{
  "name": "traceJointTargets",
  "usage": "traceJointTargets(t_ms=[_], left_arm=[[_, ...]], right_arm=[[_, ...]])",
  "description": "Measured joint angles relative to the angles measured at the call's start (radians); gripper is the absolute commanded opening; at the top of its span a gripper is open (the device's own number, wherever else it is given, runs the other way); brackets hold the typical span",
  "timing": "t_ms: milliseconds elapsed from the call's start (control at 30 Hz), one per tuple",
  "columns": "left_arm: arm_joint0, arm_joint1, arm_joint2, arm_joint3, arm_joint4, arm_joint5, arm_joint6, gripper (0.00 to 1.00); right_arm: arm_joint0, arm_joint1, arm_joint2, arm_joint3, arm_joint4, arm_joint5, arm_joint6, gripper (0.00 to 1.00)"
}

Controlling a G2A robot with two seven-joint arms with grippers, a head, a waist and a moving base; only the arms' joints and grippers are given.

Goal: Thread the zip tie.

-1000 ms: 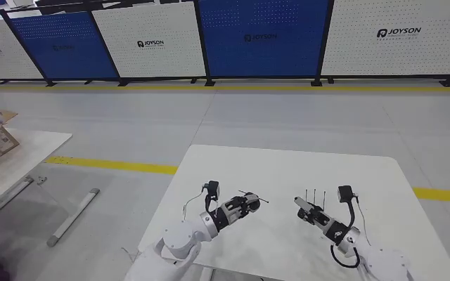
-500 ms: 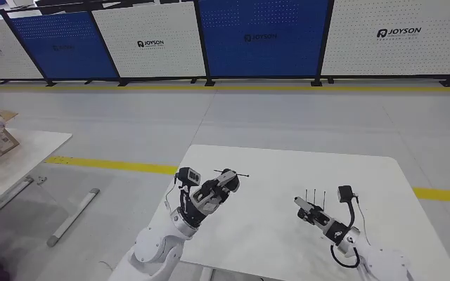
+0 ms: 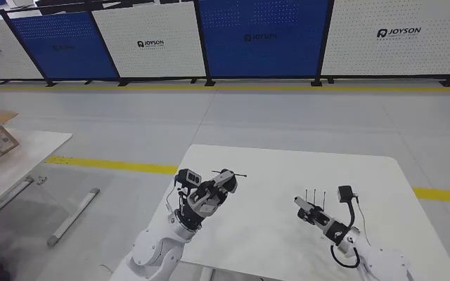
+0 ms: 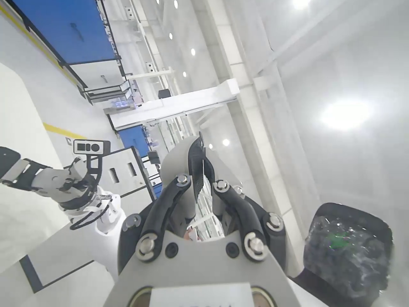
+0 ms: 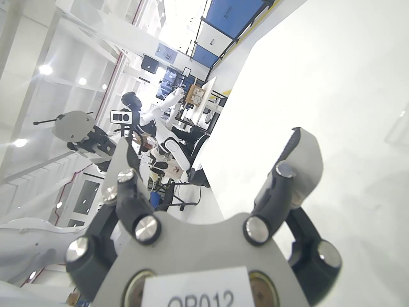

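1. Left gripper [image 3: 223,180] clamped on zip tie [image 3: 239,173], held above tabletop [image 3: 281,165] by its left edge
2. Zip tie: thin, black, straight
3. Right gripper [image 5: 211,143] wide apart, empty, toward near right corner

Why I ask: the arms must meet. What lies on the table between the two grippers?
The stretch is bare white table in the top view, from the left gripper, shut on the zip tie, to the open right gripper.
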Motion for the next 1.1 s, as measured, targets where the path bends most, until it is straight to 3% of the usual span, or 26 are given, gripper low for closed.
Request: traceJointTargets(t_ms=[100,333,433,567,867,1033,1100], left_arm=[[-0.014,0.002,0.005,0.013,0.115,0.012,0.023,0.0],[-0.041,0.011,0.034,0.076,0.442,0.104,0.045,0.0],[-0.047,0.013,0.045,0.108,0.516,0.137,0.046,0.0],[-0.048,0.011,0.054,0.122,0.457,0.147,0.047,0.0],[-0.051,0.011,0.056,0.123,0.475,0.148,0.051,0.0],[-0.077,0.01,0.107,0.17,0.668,0.159,0.128,0.0],[-0.088,0.009,0.121,0.197,0.684,0.156,0.127,0.0]], right_arm=[[0.0,0.0,0.0,0.0,0.0,0.0,0.0,1.0],[0.0,0.0,0.0,0.0,0.0,0.0,0.0,1.0],[0.0,0.0,0.0,0.0,0.0,0.0,0.0,1.0],[0.0,0.0,0.0,0.0,0.0,0.0,0.0,1.0],[0.0,0.0,0.0,0.0,0.0,0.0,0.0,1.0],[0.0,0.0,0.0,0.0,0.0,0.0,0.0,1.0],[0.0,0.0,0.0,0.0,0.0,0.0,0.0,1.0]])
